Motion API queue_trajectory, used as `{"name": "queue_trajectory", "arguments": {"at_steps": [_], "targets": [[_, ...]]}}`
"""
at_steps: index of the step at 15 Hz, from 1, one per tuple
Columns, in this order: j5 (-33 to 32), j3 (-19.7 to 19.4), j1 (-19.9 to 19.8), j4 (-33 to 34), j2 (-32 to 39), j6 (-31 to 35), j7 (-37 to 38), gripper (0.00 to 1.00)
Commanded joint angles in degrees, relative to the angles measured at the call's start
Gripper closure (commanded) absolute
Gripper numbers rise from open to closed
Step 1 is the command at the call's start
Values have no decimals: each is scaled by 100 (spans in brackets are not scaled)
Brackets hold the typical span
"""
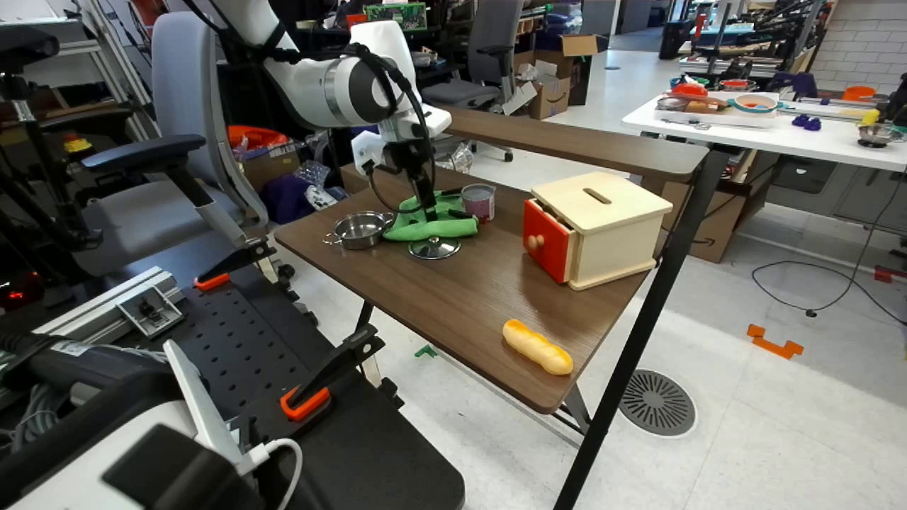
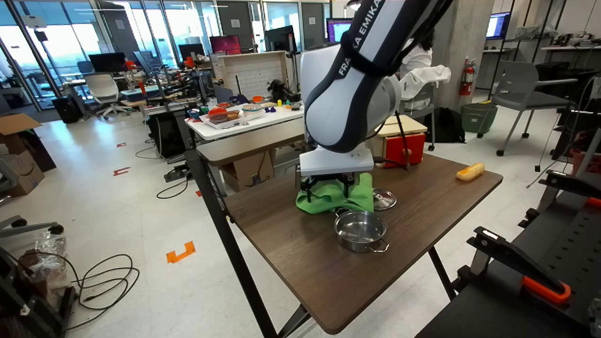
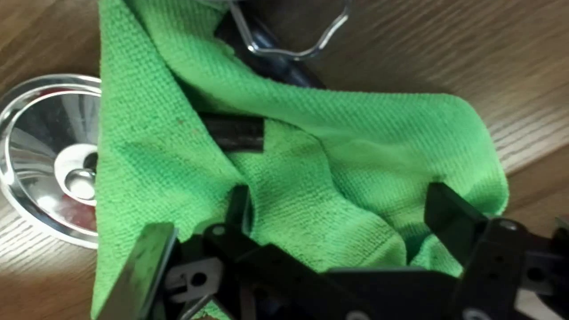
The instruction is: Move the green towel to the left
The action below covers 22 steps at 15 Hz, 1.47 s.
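The green towel (image 1: 438, 229) lies crumpled on the brown table, between the pot and a can. It also shows in an exterior view (image 2: 362, 191) and fills most of the wrist view (image 3: 178, 146). My gripper (image 3: 338, 193) points down at the towel with its fingers wide apart. Towel folds lie between and around the fingertips, not pinched. In both exterior views the gripper (image 1: 429, 212) (image 2: 327, 196) is low at the towel; I cannot tell whether the fingertips touch it. A black handle-like piece (image 3: 240, 133) pokes out between the folds, and a dark rod (image 3: 275, 58) lies at the towel's edge.
A steel pot (image 1: 359, 230) (image 2: 360, 230) stands beside the towel. A steel lid (image 3: 49, 155) (image 2: 385, 199) lies partly under its edge. A can (image 1: 479, 202) stands close by. A wooden box with a red drawer (image 1: 602, 234) and a bread roll (image 1: 537, 347) are on the table.
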Motion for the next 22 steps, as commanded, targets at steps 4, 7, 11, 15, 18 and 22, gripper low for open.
{"name": "queue_trajectory", "arguments": {"at_steps": [4, 7, 11, 15, 18, 22], "targets": [[-29, 25, 241, 714, 403, -223, 81, 0], [-48, -10, 348, 855, 594, -283, 98, 0], [-49, 1, 344, 1031, 744, -482, 92, 0], [-98, 88, 477, 1241, 861, -567, 99, 0], [-92, 205, 612, 1411, 942, -614, 76, 0], [-71, 373, 766, 1688, 1051, -686, 37, 0]]}}
